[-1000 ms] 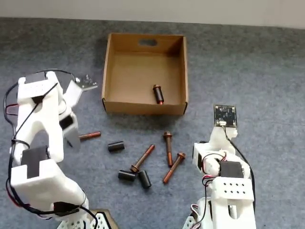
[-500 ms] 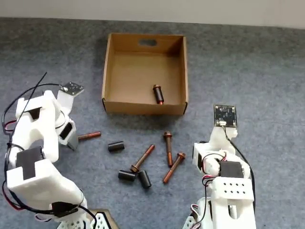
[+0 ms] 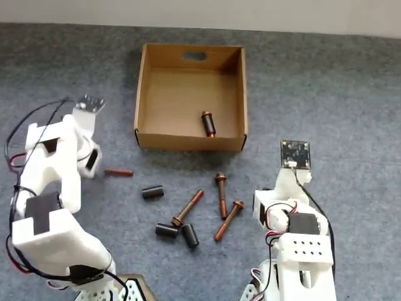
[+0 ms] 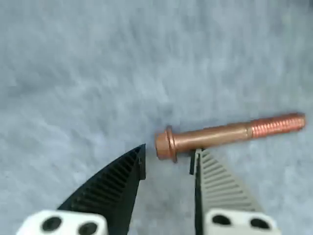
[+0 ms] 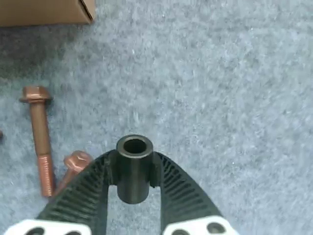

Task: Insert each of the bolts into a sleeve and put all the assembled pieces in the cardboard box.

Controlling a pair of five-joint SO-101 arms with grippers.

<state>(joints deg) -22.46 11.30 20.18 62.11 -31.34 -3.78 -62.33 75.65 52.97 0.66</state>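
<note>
Left wrist view: left pincer (image 4: pixel 168 152), spread, has its tips at the head of a bolt (image 4: pixel 230 134) lying on the worktop (image 4: pixel 98 73), near-left of the box (image 3: pixel 188 141). Right pincer (image 5: pixel 133 156) pinches a sleeve (image 5: pixel 133 171). Best closed on the shank, held level.

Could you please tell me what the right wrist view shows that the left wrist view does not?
Right wrist view: the right gripper shut on a black sleeve whose open bore faces the camera, two bolts lying on the floor nearby, and a corner of the cardboard box. Left wrist view: the open left gripper, with the head of a single bolt at its fingertips; the bolt lies flat, ungripped. Shared: the grey carpet under everything.
</note>
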